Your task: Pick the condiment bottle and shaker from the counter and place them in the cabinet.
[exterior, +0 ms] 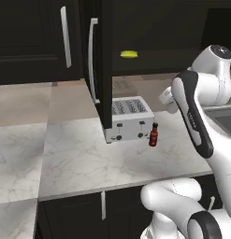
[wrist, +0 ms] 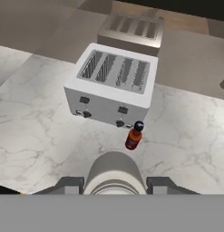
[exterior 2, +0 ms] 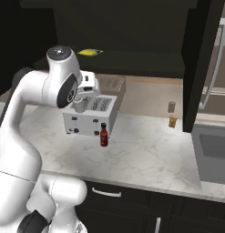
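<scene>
My gripper (wrist: 114, 186) is shut on the shaker (wrist: 114, 174), a white-grey cylinder held between the two fingers. In the right base view the gripper (exterior 2: 80, 101) holds the shaker (exterior 2: 79, 106) in the air just over the toaster's near end. The left base view shows the gripper (exterior: 169, 100) behind my forearm. The condiment bottle (exterior: 154, 135) (exterior 2: 104, 135) (wrist: 133, 136), red with a dark cap, stands upright on the marble counter (exterior: 89, 158) (exterior 2: 145, 154) in front of the toaster. The dark cabinet (exterior: 154, 51) (exterior 2: 132, 59) above stands open, its door (exterior: 105, 60) swung out.
A white four-slot toaster (exterior: 128, 119) (exterior 2: 90, 116) (wrist: 111, 88) sits on the counter under the cabinet. A yellow item (exterior: 129, 54) (exterior 2: 90, 52) lies on the cabinet shelf. A tiny orange-brown jar (exterior 2: 173, 120) stands at the back right. Another open door (exterior 2: 200, 63) hangs at the right.
</scene>
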You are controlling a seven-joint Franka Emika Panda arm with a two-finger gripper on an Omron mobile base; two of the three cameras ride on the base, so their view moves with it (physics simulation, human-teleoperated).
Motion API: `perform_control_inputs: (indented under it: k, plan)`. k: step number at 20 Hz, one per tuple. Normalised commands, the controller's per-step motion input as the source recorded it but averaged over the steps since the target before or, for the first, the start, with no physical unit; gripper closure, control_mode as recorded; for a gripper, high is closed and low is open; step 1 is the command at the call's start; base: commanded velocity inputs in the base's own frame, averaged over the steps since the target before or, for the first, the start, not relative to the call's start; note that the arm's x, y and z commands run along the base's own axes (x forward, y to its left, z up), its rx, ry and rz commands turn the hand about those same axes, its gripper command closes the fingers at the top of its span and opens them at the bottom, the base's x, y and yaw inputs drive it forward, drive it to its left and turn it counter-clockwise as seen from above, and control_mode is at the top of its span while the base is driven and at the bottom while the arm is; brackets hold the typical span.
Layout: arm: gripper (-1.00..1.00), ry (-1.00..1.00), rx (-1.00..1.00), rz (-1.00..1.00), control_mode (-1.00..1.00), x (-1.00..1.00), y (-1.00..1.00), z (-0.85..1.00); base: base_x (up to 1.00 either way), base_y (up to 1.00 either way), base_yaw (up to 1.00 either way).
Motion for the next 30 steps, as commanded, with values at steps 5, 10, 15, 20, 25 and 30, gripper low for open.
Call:
perform_control_inputs:
  k: [5, 10, 15, 20, 25, 30]
  plan:
    - [1.00, 0.00, 0.00, 0.00, -1.00, 0.11, -0.23, 0.23, 0.00, 0.00, 0.00]
    - [1.00, 0.00, 0.00, 0.00, -1.00, 0.15, -0.21, 0.24, 0.00, 0.00, 0.00]
    - [1.00, 0.00, 0.00, 0.00, -1.00, 0.14, -0.17, 0.24, 0.00, 0.00, 0.00]
    - [1.00, 0.00, 0.00, 0.00, -1.00, 0.16, -0.11, 0.18, 0.00, 0.00, 0.00]
    - [1.00, 0.00, 0.00, 0.00, -1.00, 0.21, -0.09, 0.19, 0.00, 0.00, 0.00]
    - [1.00, 0.00, 0.00, 0.00, -1.00, 0.13, -0.10, 0.23, 0.00, 0.00, 0.00]
